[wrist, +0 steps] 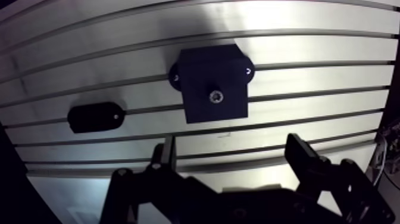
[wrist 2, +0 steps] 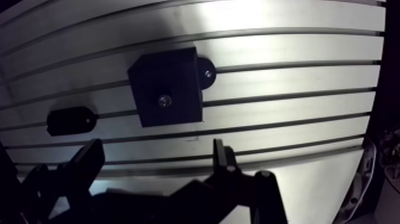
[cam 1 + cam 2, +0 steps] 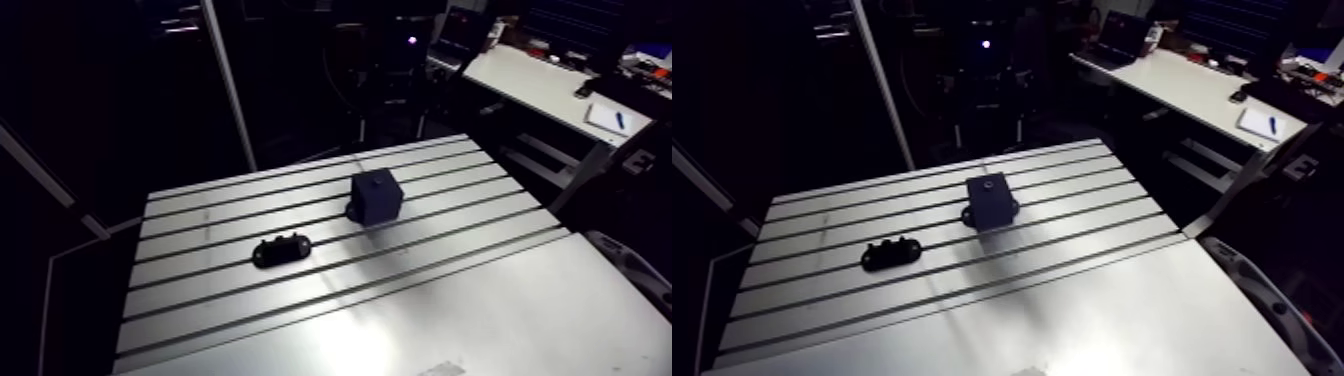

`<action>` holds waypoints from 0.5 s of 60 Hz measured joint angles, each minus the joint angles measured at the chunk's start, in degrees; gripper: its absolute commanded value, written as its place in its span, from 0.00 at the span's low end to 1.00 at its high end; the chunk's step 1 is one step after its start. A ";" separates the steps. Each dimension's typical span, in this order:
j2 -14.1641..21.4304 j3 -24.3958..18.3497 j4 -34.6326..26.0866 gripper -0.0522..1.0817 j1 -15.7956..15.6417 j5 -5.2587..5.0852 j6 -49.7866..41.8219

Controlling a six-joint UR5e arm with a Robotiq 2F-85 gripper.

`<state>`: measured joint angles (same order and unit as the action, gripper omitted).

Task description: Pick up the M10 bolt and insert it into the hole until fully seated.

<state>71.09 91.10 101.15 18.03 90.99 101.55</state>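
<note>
A slotted aluminium counter (image 1: 309, 36) carries a dark, cube-shaped block (image 1: 202, 71) fixed by small side flanges, and the wrist view shows the small silvery head of the M10 bolt (image 1: 215, 96) sitting in the hole at the middle of the block's top face. A low black oval holder (image 1: 94, 117) lies flat on the counter, apart from the block and to one side of it. The black two-fingered gripper (image 1: 232, 148) hangs above the counter short of the block, its fingers spread wide and grasping nothing.
</note>
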 measured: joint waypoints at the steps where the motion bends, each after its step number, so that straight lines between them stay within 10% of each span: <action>1: 0.21 -0.14 -0.31 0.05 -0.06 -0.01 0.00; 30: 5.37 -4.71 -8.56 0.05 -4.42 -0.04 -0.44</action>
<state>76.46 86.39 92.59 13.61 90.95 101.11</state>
